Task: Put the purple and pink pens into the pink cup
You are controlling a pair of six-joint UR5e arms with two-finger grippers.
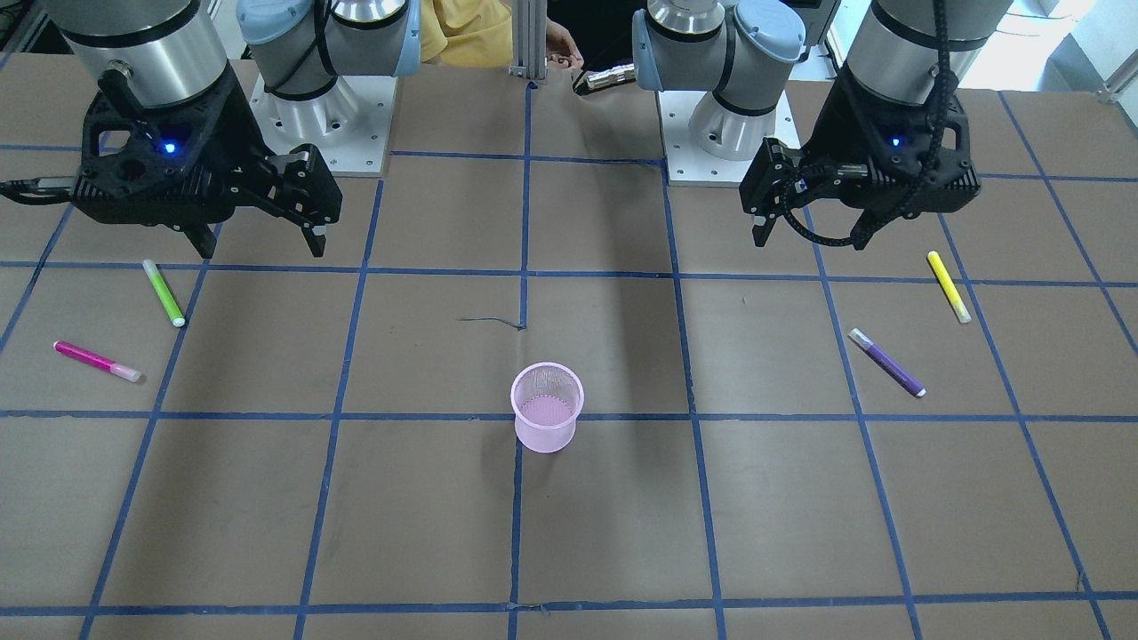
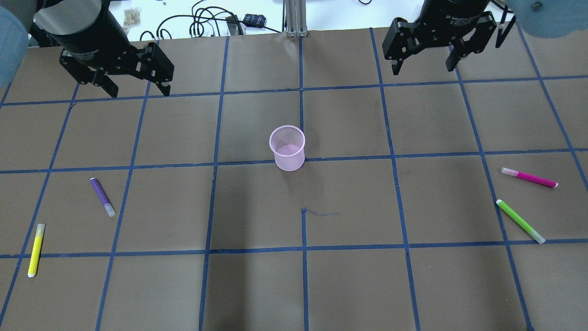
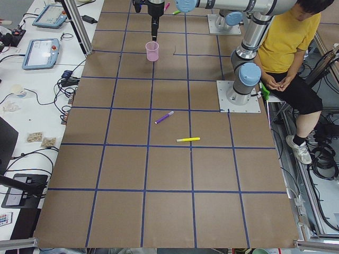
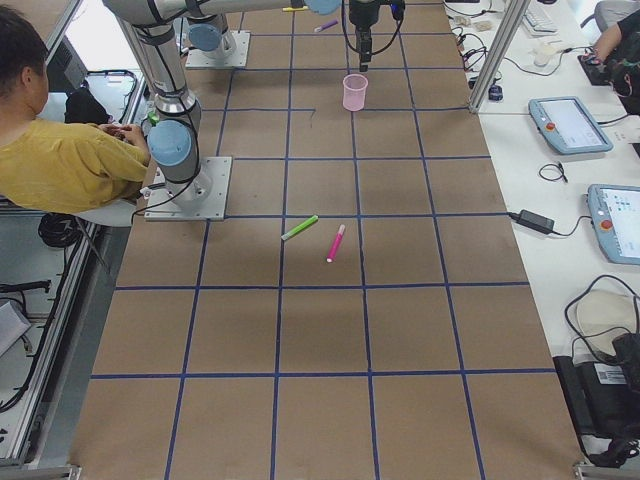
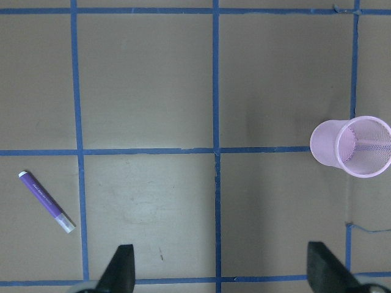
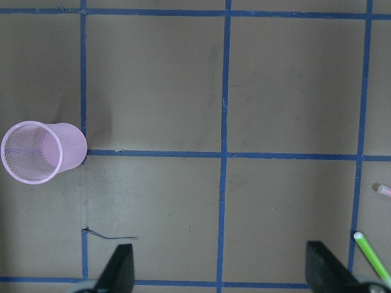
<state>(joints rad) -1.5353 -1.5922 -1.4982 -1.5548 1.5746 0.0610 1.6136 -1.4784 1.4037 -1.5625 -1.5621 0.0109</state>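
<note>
1. Brown desk (image 2: 349, 285) with a blue tape grid; pink mesh cup (image 2: 288, 149) upright at centre.
2. Purple pen (image 2: 102, 196) flat on robot's left; pink pen (image 2: 529, 177) flat on robot's right.
3. Left gripper (image 2: 137, 89) and right gripper (image 2: 423, 69) hover above the desk, jaws spread.

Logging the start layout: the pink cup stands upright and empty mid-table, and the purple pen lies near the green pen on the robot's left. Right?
Not quite. The overhead view shows the purple pen near the yellow pen on the robot's left; the green pen is on its right, by the pink pen. The pink cup does stand upright and empty mid-table.
</note>
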